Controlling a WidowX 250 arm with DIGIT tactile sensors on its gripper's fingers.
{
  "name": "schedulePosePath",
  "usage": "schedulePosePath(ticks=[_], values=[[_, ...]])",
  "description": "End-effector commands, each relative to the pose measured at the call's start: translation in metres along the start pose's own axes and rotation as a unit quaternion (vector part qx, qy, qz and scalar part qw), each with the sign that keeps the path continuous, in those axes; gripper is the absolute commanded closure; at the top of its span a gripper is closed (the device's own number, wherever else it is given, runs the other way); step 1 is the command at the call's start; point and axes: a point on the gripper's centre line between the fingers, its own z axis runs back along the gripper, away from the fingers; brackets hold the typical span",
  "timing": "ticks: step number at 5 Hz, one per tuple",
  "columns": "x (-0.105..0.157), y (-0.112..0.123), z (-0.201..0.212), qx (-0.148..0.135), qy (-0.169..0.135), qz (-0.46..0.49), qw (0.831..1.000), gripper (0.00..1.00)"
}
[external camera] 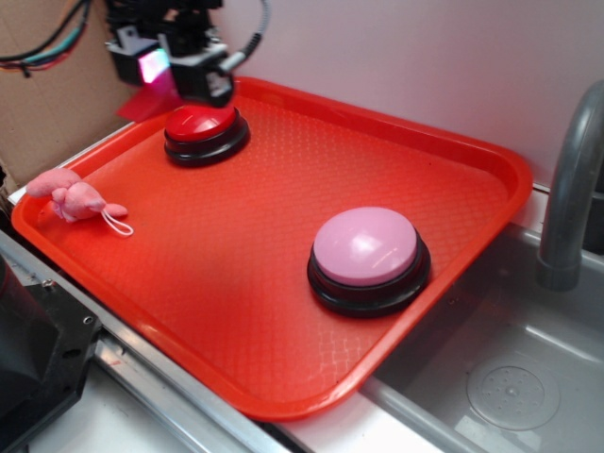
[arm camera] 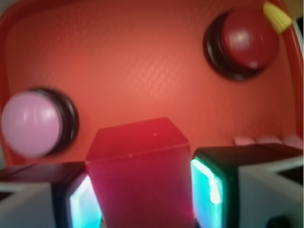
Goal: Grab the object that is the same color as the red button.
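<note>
Red wedge block [arm camera: 140,175] sits clamped between the two fingers of the gripper [arm camera: 142,190] in the wrist view, a finger pad [arm camera: 209,187] glowing cyan pressed against each side, so the jaws are clenched on the block. Block fills the lower middle of that view, its flat top face toward the camera. In the exterior view the gripper [external camera: 156,75] is at the far left corner of the red tray [external camera: 472,151], raised above the tray floor, with a bit of the block [external camera: 146,104] showing dark red under the lit finger. Red button [external camera: 203,123] on its black base stands just beside and below the gripper, on the tray near the back rim; whether gripper and button touch is unclear. Pink button [external camera: 366,247], larger, is well apart toward the right front of the tray. Pink plush toy [external camera: 71,196] lies on the left rim of the tray with its white loop trailing onto the tray floor. Grey faucet [external camera: 571,189] stands at the right, over a metal sink [external camera: 500,377] that the tray partly overhangs. Wrist view also shows a yellow object [arm camera: 278,16] at the top right by the red button [arm camera: 249,38], too blurred to identify, and the pink button [arm camera: 31,124] at the left.
</note>
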Motion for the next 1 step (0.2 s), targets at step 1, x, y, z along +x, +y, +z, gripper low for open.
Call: schedulePosePath(ticks=[1], values=[[-0.0101,0.0032,0.0076,-0.024,0.027,0.0,0.999,1.0]])
